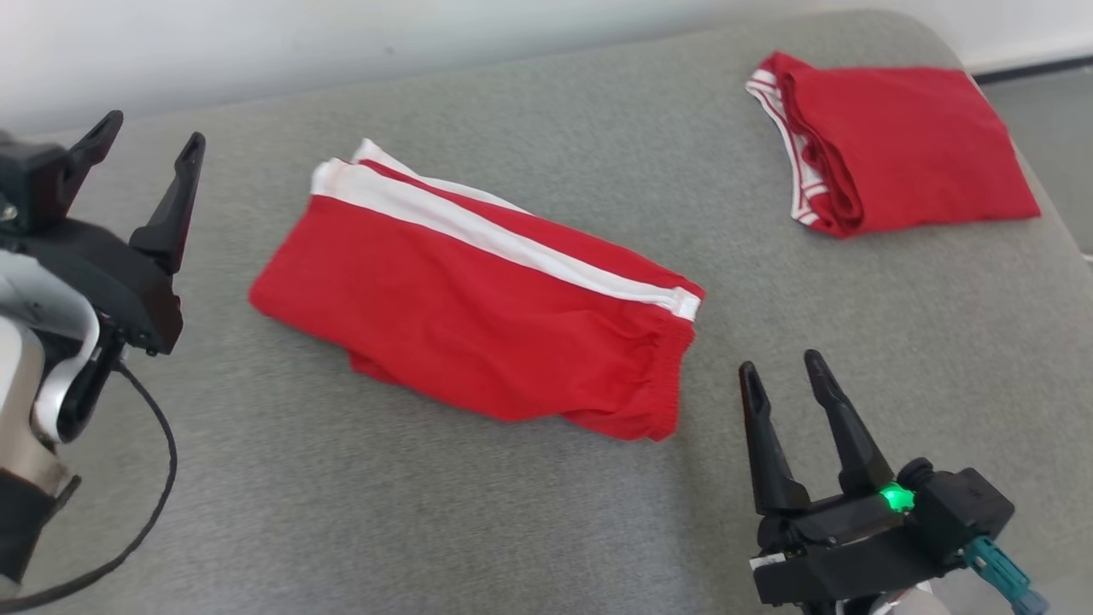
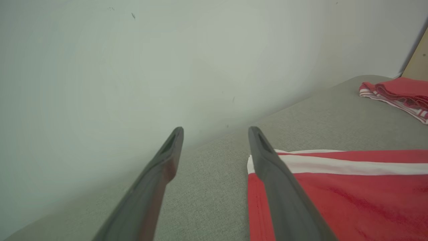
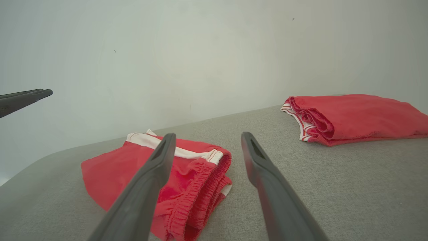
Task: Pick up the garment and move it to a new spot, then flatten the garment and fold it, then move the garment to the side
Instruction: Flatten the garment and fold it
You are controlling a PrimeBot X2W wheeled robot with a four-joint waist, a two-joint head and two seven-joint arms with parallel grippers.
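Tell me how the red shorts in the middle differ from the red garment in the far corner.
The shorts carry one broad white stripe; the corner garment has thin red-and-white striped trim. The shorts lie long and slanted; the corner garment is a squarer stack. Both are red, folded, on the grey surface.

This is a plain indoor room set out for handling laundry, probably a test space rather than a lived-in home. A grey upholstered surface (image 1: 546, 530) with a rounded far right corner carries folded red shorts (image 1: 478, 316) with a white side stripe and, far right, a second folded red garment (image 1: 905, 154). Behind it stands a bare pale wall (image 1: 256, 43). Past the corner run a dark skirting strip (image 1: 1033, 67) and grey floor (image 1: 1055, 120).
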